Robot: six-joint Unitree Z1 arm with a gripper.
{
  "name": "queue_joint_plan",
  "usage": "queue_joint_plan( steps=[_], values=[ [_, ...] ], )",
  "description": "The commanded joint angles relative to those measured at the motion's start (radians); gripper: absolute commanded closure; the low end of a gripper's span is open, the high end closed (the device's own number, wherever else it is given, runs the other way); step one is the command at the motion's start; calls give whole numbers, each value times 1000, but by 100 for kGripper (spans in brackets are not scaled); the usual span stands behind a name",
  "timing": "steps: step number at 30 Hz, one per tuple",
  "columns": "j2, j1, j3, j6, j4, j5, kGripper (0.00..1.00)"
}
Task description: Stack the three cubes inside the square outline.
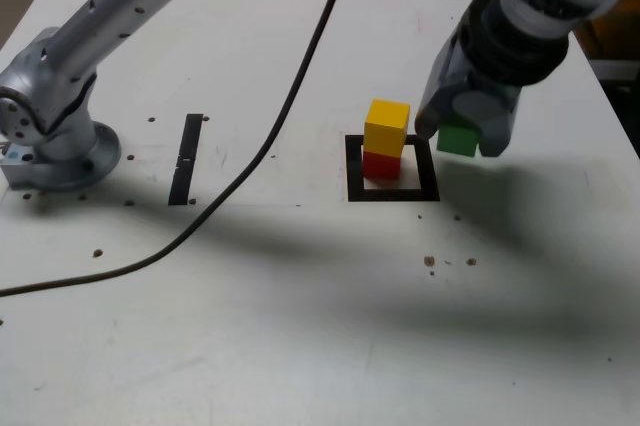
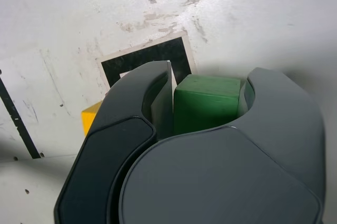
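A yellow cube [image 1: 386, 126] sits on a red cube [image 1: 380, 164] inside the black square outline [image 1: 392, 192] on the white table. My gripper [image 1: 460, 136] hangs just to the exterior view's right of that stack, shut on the green cube [image 1: 458, 140], which is lifted off the table at about the yellow cube's height. In the wrist view the green cube [image 2: 205, 103] is clamped between the dark fingers [image 2: 131, 103], with the square outline [image 2: 147, 58] beyond it and a corner of the yellow cube [image 2: 90, 119] peeking out beside one finger.
A straight black tape strip [image 1: 187, 157] lies at the exterior view's left, near the arm's base [image 1: 50, 136]. A black cable [image 1: 270, 136] hangs in the air across the exterior view, between the strip and the outline. Small screw holes dot the table [image 1: 300, 326].
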Motion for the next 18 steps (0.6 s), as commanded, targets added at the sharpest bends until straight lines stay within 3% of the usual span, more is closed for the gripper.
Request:
queue_joint_plan(
  steps=[1,6,10,14,18],
  values=[
    [-52,-24,-37,2,16,10,97],
    [-145,-63,-69,3,30,36,98],
    [-242,-65,21,-2,33,51,98],
    [-287,-45,118,-13,33,38,98],
    [-315,-31,193,-41,33,-3,98]
  ],
)
